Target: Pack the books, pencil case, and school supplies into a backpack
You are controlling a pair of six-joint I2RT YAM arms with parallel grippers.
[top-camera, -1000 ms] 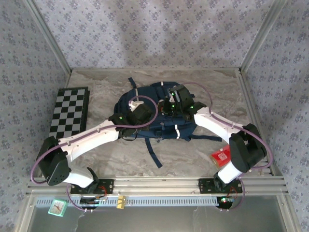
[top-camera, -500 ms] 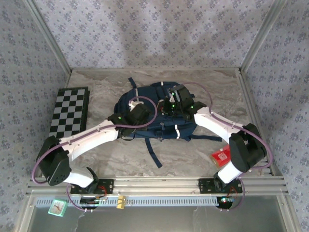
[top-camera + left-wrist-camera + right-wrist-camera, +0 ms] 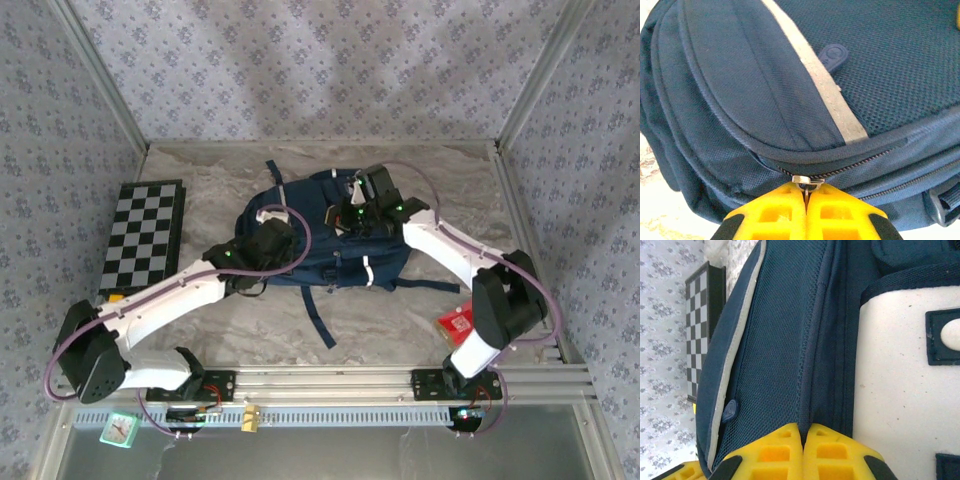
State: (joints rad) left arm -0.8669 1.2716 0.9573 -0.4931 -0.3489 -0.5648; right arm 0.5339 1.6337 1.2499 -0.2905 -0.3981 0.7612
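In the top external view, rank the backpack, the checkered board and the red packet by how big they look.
1. Backpack: largest, even with both arms covering part of it.
2. Checkered board: clearly smaller than the backpack.
3. Red packet: smallest by far.

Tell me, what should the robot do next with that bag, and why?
Probably slide the zipper pull along its track: the left gripper is shut on it, the zipper beside it looks closed, and the right gripper pinches a fold of the backpack, steadying it.
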